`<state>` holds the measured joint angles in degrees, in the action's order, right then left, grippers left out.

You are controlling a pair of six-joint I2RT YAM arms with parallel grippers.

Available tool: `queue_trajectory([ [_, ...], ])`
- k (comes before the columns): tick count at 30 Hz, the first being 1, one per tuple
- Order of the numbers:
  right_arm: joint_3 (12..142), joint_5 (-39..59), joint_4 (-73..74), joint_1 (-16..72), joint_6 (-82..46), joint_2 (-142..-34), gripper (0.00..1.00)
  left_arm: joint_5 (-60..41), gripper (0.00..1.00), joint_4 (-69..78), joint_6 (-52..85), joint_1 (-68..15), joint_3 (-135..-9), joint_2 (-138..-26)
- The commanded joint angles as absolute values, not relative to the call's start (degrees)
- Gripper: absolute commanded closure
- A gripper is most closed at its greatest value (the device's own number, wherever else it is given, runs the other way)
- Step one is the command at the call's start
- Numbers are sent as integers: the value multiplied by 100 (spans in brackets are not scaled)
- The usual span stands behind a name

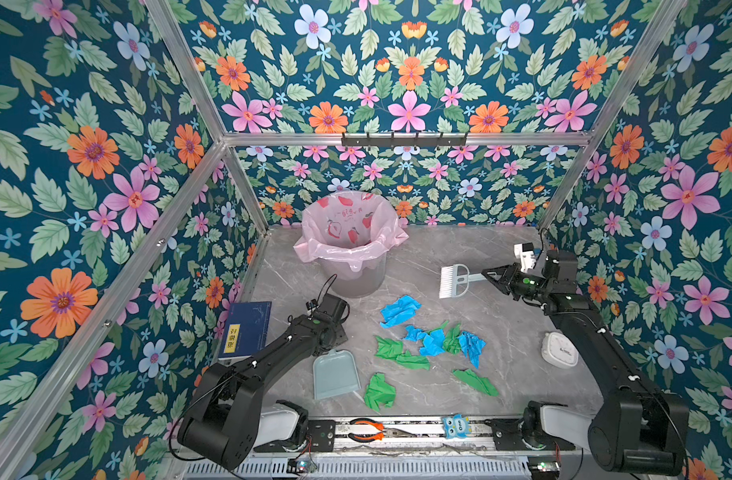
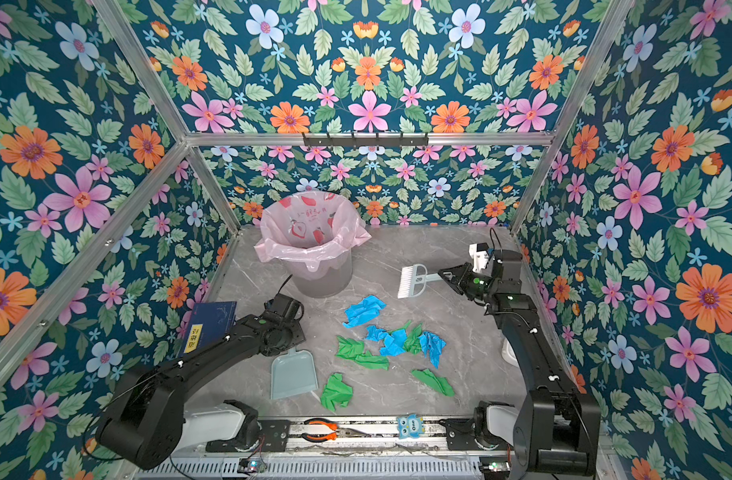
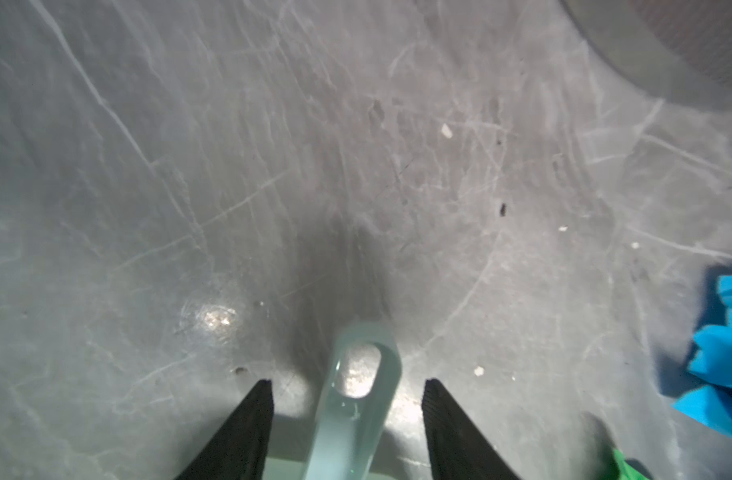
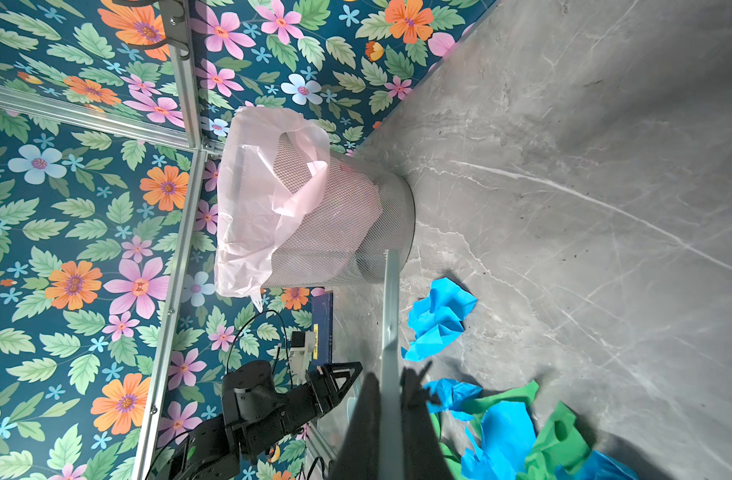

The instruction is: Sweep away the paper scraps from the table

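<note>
Bench (image 1: 439,249) first, from its left side: a blue book (image 1: 248,330) lies against the wall, partly behind my left arm. My left end effector (image 3: 347,384) is spread apart, one finger on each side of the dustpan (image 1: 336,376) handle with a gap on both sides, gripping nothing. In both top views my wrist hides those fingers. The dustpan lies flat, its long axis running near to far, handle toward the back, mouth toward the front rail. Behind it stands the pink-lined mesh bin (image 1: 351,249). Paper scraps (image 1: 430,340), blue and green, lie crumpled mid-bench, right of the dustpan, in a loose band running across. One green scrap (image 1: 380,390) sits just beside the pan's mouth. My right end effector (image 1: 489,276) is clenched on the brush (image 1: 455,280) handle. The brush is held crosswise, bristles pointing left toward the bin. The right wrist view shows those fingers only as a dark blur.
</note>
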<state>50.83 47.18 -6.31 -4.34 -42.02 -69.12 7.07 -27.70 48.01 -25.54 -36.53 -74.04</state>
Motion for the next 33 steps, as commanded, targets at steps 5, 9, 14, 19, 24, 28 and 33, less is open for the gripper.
queue_trajectory([
  [5, 5149, 4764, -623, -431, -4157, -6936, 100, 641, 58, -2402, 4899, -2553, -3568, -7532],
  [9, 5150, 4764, -637, -431, -4150, -6926, 100, 634, 66, -2304, 4986, -2550, -3577, -7549],
  [14, 5137, 4748, -650, -431, -4131, -6917, 100, 611, 76, -2202, 5034, -2552, -3586, -7611],
  [19, 5140, 4745, -649, -431, -4139, -6900, 100, 736, 84, -2207, 5185, -2549, -3599, -7655],
  [24, 5135, 4746, -615, -431, -4157, -6901, 100, 965, 95, -2230, 5481, -2492, -3618, -7740],
  [28, 5142, 4737, -598, -431, -4173, -6880, 100, 1270, 100, -2218, 5909, -2430, -3669, -7759],
  [33, 5148, 4737, -571, -431, -4193, -6851, 100, 1717, 100, -2227, 6422, -2385, -3862, -7781],
])
